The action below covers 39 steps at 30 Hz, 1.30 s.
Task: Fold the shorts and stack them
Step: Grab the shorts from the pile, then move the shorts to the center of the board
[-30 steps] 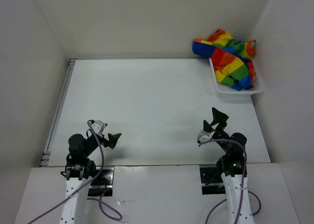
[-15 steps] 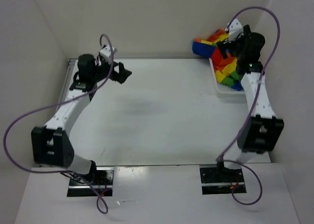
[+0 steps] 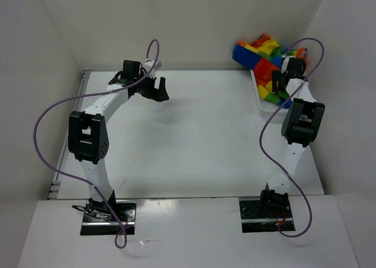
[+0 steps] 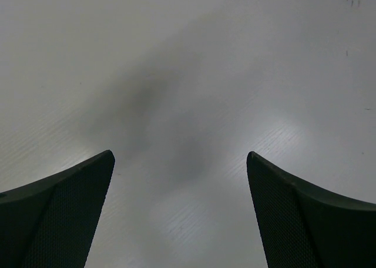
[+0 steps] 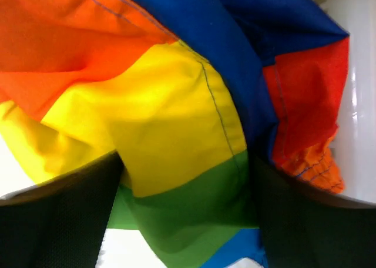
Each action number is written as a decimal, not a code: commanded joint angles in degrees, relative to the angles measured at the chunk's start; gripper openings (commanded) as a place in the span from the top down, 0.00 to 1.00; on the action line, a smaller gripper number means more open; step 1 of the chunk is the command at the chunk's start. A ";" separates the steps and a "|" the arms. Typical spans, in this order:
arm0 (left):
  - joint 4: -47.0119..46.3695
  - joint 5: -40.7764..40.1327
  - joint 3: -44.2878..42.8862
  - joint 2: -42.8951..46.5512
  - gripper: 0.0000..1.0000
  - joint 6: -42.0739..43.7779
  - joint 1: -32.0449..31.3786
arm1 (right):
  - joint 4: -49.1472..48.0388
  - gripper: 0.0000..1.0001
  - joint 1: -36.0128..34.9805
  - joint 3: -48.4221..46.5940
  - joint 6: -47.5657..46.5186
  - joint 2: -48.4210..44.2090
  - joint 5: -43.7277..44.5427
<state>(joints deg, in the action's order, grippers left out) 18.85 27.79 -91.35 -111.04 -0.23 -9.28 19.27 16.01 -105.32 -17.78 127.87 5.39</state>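
Observation:
The rainbow-striped shorts (image 3: pixel 262 56) lie bunched in a white basket (image 3: pixel 262 105) at the table's back right corner. My right gripper (image 3: pixel 282 84) is down in that pile. In the right wrist view its jaws (image 5: pixel 185 159) stand wide, one finger on each side of a yellow and green fold of the shorts (image 5: pixel 176 103), with both fingers touching cloth. My left gripper (image 3: pixel 157 89) hangs open over the bare table at the back left. In the left wrist view nothing lies between the left gripper's (image 4: pixel 180 156) fingers.
White walls close in the table (image 3: pixel 194 133) at the back and both sides. The basket sits tight against the right wall, and its white rim (image 5: pixel 361 103) shows beside the cloth. Purple cables loop off both arms.
Both arms have swung out from their folded pose at the near edge. The left now reaches to the back left; the right has dropped into the basket, with its jaws round the shorts.

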 commanded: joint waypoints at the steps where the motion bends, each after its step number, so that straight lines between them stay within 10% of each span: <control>1: -1.36 1.13 0.30 1.09 0.00 0.23 -2.40 | -0.55 0.25 0.34 -1.21 -0.15 -0.08 1.30; 3: -1.36 1.12 0.91 1.70 0.00 0.23 -2.41 | -0.55 0.70 0.34 -0.07 -0.68 -0.69 0.68; 6: -1.36 0.43 1.44 2.93 0.00 0.23 -2.41 | -0.55 0.99 -0.18 0.64 -0.68 -4.02 0.07; 18: -11.02 -0.63 -2.53 12.86 0.04 0.23 6.54 | -2.20 1.00 -10.54 -11.84 -4.36 -27.57 -1.52; 26: -19.03 0.42 10.82 31.47 0.01 0.23 16.65 | -5.39 1.00 -42.76 -12.44 -17.11 -40.51 -1.09; 33: -20.17 -2.13 17.08 39.76 0.01 0.23 20.26 | 4.02 1.00 -46.60 -28.36 0.26 -33.48 -12.76; 39: -18.85 0.33 17.79 40.29 0.01 0.23 22.90 | 3.23 1.00 -46.60 -9.58 9.32 -34.97 -11.19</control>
<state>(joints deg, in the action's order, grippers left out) 1.69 26.24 -73.49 -71.16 -0.25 12.84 20.38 -30.55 -121.30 -15.90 91.72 -5.48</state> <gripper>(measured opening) 0.990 0.007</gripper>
